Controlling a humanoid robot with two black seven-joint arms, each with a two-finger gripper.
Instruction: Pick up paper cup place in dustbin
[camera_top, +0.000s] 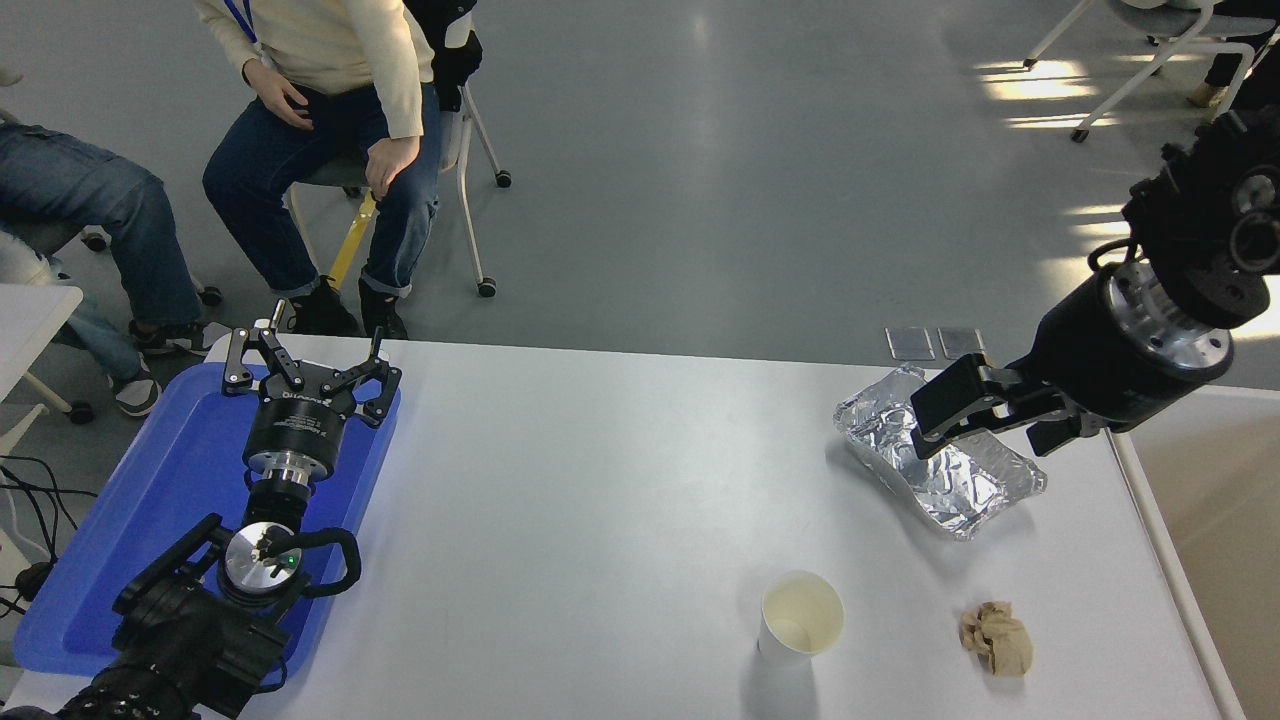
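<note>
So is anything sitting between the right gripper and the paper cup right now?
Nothing visible blocks it. The right gripper hangs over the foil tray, and the paper cup stands upright on bare table nearer the camera. The crumpled paper ball lies off to the cup's right, apart from it.
</note>
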